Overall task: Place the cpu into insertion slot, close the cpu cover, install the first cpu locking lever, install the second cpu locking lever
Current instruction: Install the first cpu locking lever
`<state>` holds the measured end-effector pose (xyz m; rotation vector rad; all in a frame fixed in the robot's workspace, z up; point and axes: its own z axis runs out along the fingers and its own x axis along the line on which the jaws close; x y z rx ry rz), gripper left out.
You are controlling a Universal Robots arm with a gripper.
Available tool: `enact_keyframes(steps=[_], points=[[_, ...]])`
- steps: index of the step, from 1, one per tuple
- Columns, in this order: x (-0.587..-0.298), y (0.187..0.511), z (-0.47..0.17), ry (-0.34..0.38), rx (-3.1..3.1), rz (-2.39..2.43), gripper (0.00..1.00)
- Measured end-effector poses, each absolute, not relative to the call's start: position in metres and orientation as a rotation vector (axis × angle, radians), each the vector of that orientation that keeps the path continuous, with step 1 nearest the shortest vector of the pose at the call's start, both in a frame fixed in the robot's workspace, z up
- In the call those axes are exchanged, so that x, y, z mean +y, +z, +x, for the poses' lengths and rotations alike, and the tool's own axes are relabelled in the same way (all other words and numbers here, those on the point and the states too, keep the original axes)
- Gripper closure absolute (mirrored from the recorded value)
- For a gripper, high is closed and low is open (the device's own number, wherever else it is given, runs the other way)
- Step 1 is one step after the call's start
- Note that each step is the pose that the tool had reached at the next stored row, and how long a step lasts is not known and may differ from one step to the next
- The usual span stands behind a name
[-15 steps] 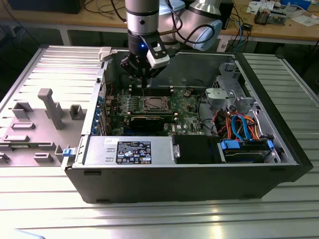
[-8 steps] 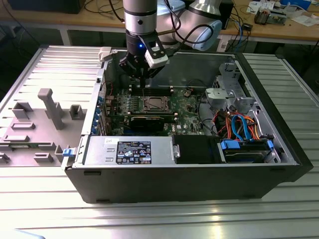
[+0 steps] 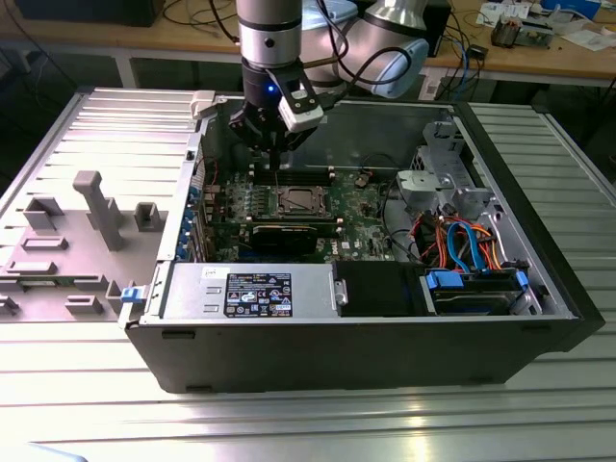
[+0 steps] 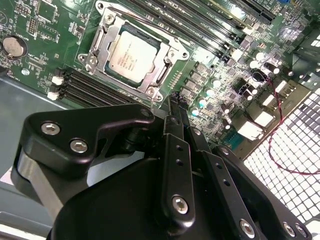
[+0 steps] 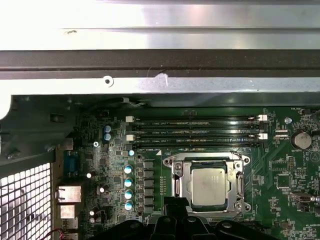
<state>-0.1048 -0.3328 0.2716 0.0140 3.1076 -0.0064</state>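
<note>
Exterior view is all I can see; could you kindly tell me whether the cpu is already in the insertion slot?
Observer: Yes; in both wrist views the cpu sits in the insertion slot, silvery top up.
Operator: Thank you. Is the cpu cover down?
Observer: The cpu cover lies flat, framing the cpu.
Operator: Where is the gripper, please?
Observer: In the second wrist view the gripper is shut, beside a slot corner.

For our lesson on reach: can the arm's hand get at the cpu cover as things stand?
Probably yes. The hand hangs close by the cover, the case is open on top, and nothing lies between them.
</note>
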Motion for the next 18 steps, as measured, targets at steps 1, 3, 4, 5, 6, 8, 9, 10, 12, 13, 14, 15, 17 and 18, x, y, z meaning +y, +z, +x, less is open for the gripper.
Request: enact_keyframes(steps=[1, 3, 4, 5, 6, 8, 9, 10, 12, 13, 14, 15, 17, 18], points=[[-0.3328, 0.2713, -0.1073, -0.006, 3.108, 0.009, 0.89], [-0.3327, 0.2709, -0.1108, -0.005, 3.107, 0.002, 0.89], [-0.3326, 0.2708, -0.1110, -0.005, 3.107, 0.002, 0.89], [-0.3325, 0.2707, -0.1111, -0.005, 3.108, 0.002, 0.89], [-0.3325, 0.2705, -0.1114, -0.004, 3.107, 0.002, 0.89], [-0.3324, 0.2701, -0.1128, -0.004, 3.107, 0.001, 0.89], [-0.3322, 0.2698, -0.1137, -0.003, 3.107, 0.001, 0.89], [-0.3321, 0.2698, -0.1141, -0.003, 3.108, 0.001, 0.89], [-0.3322, 0.2697, -0.1142, -0.004, 3.108, 0.000, 0.89], [-0.3322, 0.2697, -0.1143, -0.003, 3.108, 0.000, 0.89], [-0.3322, 0.2697, -0.1143, -0.003, 3.108, 0.000, 0.89], [-0.3322, 0.2697, -0.1144, -0.003, 3.108, 0.000, 0.89], [-0.3322, 0.2697, -0.1144, -0.003, 3.108, 0.000, 0.89], [-0.3322, 0.2697, -0.1144, -0.004, 3.108, 0.000, 0.89]])
